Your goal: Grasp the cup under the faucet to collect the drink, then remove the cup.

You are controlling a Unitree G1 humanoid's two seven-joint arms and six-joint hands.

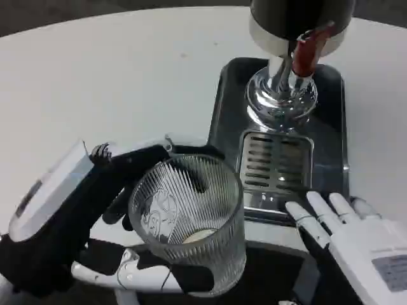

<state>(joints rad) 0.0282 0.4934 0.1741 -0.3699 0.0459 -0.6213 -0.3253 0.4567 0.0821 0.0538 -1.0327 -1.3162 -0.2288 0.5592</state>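
The left hand (95, 222) is wrapped around the cup (191, 222): dark fingers go behind the rim at about 10 o'clock of the cup, and a white and black finger lies along its foot at 6 o'clock. So this hand holds the cup, which sits at the lower middle of the picture, at about 7 o'clock from the faucet (305, 54) and well apart from it. The cup leans a little toward the camera, and something pale shows at its bottom; I cannot tell whether this is drink or only a reflection.

As I judge it, the step in hand is to carry the cup. If the glass must still be filled, it should go toward 1 o'clock, over the drain grille (275, 162), and stop upright with its mouth directly below the spout. The hand should keep its hold firm but not squeeze harder, because the wall is glass and may slip. It is better to level the cup before any liquid runs.

The right hand (356, 238) rests at 5 o'clock of the grille, fingers spread and apart, holding nothing; its fingertips (299, 213) lie just beside the tray's (222, 114) front edge.

The cup is clear glass with fine vertical ribs, round and wide. The tray is dark and glossy, rectangular; the grille is slotted metal. The dispenser base (281, 95) is polished chrome, rounded, and the faucet lever is red. The tabletop (127, 76) is plain matte white.
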